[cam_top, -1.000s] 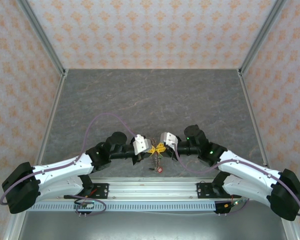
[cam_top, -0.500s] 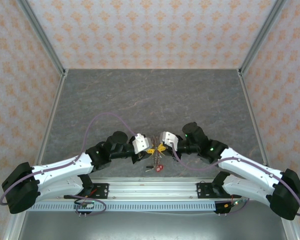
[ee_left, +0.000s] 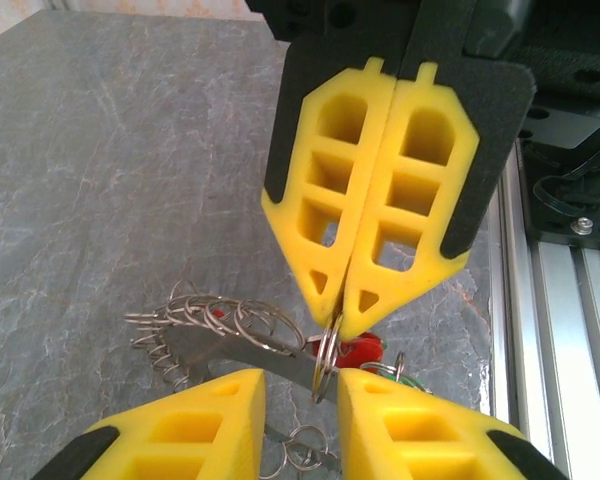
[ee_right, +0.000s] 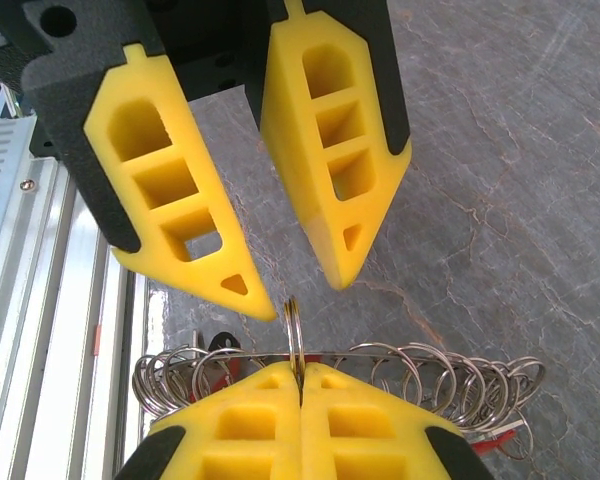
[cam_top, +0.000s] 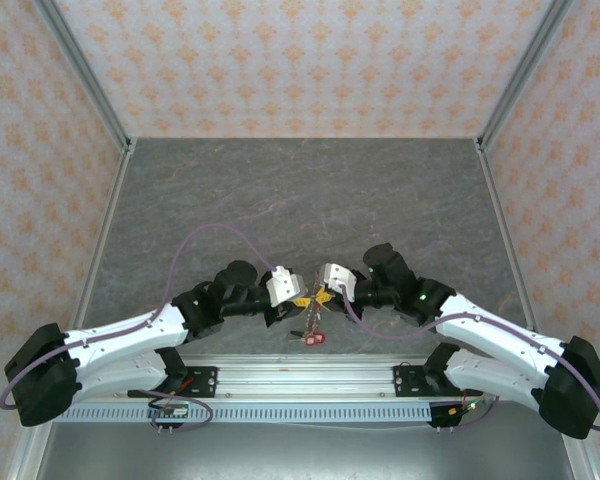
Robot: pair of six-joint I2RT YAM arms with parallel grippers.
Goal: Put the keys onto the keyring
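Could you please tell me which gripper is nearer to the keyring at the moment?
Right. The right gripper is shut on a thin loop of the keyring; the left gripper faces it, open, fingertips either side of that loop.

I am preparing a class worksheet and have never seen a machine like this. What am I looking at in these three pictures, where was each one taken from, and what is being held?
These are two robot arms bolted at the near edge of a grey table. Each ends in a two-finger gripper. One picture looks down from above and behind the arms. The other two come from a camera on each wrist, looking past that arm's own fingers at the opposite gripper. The right gripper is shut on one thin loop of the keyring, a bunch of wire loops. The left gripper is open close by, holding nothing. Small keys, a red one clearest, sit among the loops. I cannot tell whether they touch the table.
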